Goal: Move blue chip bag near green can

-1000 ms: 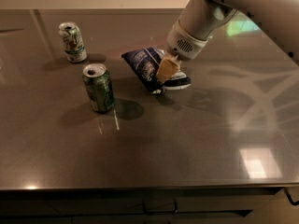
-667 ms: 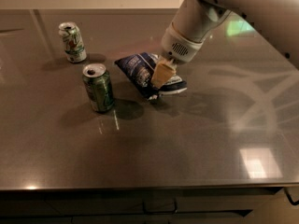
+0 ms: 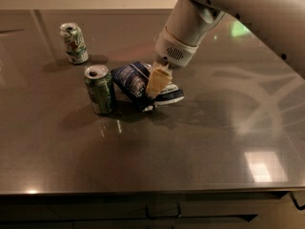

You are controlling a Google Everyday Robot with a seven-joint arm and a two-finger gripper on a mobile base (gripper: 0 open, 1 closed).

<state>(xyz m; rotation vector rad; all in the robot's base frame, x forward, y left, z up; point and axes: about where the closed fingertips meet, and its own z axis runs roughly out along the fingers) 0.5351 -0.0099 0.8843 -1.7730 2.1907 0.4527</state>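
While my end effector point(image 3: 155, 87) hangs low over the table point(image 3: 200, 147), left of centre and roughly midway between the far edge and the near edge, it is letting go of the blue chip bag point(image 3: 131, 79). One pale finger point(image 3: 157, 80) lies across the front of the foil, its partner is hidden behind, and the loosening grip sits at the bag's right-hand end. That grip explains the pose: the bag is tipped up on a slant, printed face outward, with its lower corner down at the tabletop. Touching or a hair above, I cannot tell.

And look where it is! The bag's left edge is just beside the green can point(image 3: 100, 89), which stands upright, silver top showing, toward the left edge of the table. Whether foil and can touch I cannot say, because the gap is lost in shadow. By my reckoning the carry is as good as done: near was asked, and near this looks. What remains, I judge, is a clean release, parting the fingers the rest of the way and lifting straight up, since light crinkly foil could cling and a nudge might topple the can.

Further out, the paler can point(image 3: 74, 43) with red marks stands upright toward the far left corner, well apart, not my business. My arm point(image 3: 228, 8) slants in from the far right corner, so the wrist leans over the bag from its right side.
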